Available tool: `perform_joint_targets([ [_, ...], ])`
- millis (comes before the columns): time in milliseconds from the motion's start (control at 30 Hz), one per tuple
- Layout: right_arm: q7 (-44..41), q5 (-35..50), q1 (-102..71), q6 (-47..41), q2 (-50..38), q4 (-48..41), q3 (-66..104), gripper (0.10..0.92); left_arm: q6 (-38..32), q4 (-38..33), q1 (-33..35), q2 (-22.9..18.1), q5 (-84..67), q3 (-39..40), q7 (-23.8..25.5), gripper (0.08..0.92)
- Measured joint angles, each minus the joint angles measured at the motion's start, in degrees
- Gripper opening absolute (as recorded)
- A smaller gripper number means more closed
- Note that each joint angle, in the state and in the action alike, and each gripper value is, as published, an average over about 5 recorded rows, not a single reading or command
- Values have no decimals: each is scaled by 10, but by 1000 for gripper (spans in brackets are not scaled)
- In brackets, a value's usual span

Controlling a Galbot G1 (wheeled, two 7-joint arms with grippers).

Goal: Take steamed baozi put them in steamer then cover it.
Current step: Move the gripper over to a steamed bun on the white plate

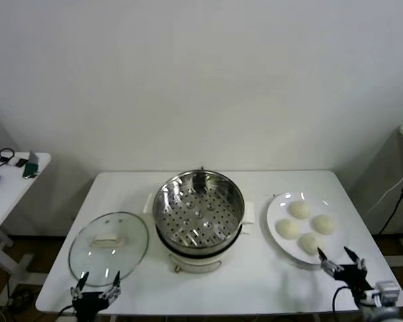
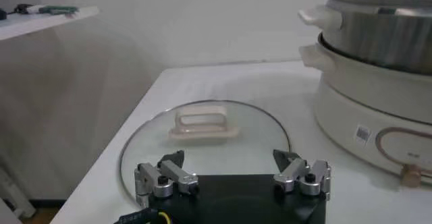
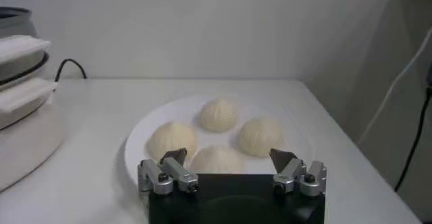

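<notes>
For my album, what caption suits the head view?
Open steamer between glass cover and plate of four baozi.

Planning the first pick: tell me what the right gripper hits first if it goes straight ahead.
Probably the nearest bun on the white plate: the open right gripper points at it, though its height over the plate rim is unclear.

A white desk (image 1: 255,285) fills the lower frame. On it lie the glass cover (image 1: 109,240) at lower left, the steamer (image 1: 198,218) at centre and a white plate (image 1: 277,218) of baozi at right.
</notes>
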Motion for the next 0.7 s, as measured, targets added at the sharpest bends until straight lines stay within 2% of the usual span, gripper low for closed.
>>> perform_joint_targets([
  [167, -62, -27, 144, -12, -74, -55, -106, 823, -2, -4, 0, -1, 4, 3, -1, 823],
  [367, -214, -106, 373, 20, -152, -155, -328, 823, -7, -13, 6, -6, 8, 8, -1, 823],
  [700, -480, -216, 750, 151, -157, -340, -708, 823, -10, -18, 4, -9, 11, 8, 3, 823],
])
